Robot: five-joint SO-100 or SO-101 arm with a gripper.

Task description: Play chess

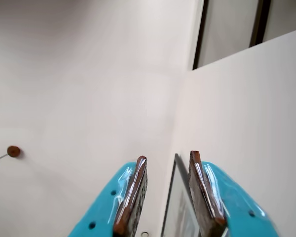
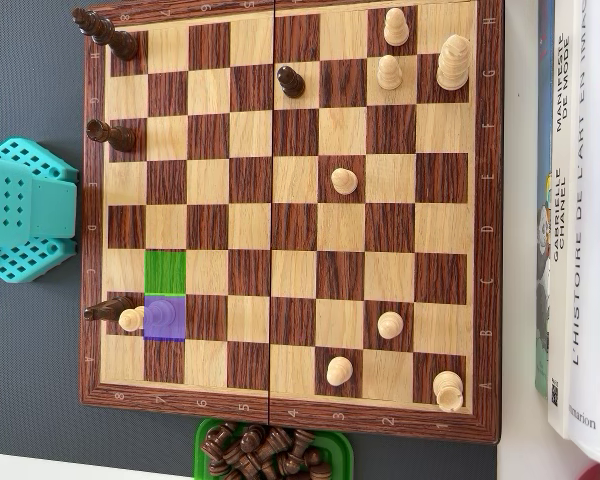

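The wooden chessboard (image 2: 290, 215) fills the overhead view. Dark pieces stand along its left edge, such as one dark piece (image 2: 110, 133), and another dark piece (image 2: 290, 80) stands near the top middle. Light pieces sit mostly on the right, among them a light pawn (image 2: 345, 181). Next to a green-tinted square (image 2: 165, 272) is a purple-tinted square (image 2: 164, 318) with a round piece on it. A light pawn (image 2: 131, 319) and a standing dark piece (image 2: 108, 308) are beside it. In the wrist view my gripper (image 1: 168, 156) points up at a wall, open and empty.
The teal arm body (image 2: 25, 210) sits left of the board in the overhead view. A green tray (image 2: 202, 440) of captured dark pieces lies below the board. Books (image 2: 580, 200) lie along the right. The wrist view shows a picture frame (image 1: 180, 207) and a brown knob (image 1: 13, 151).
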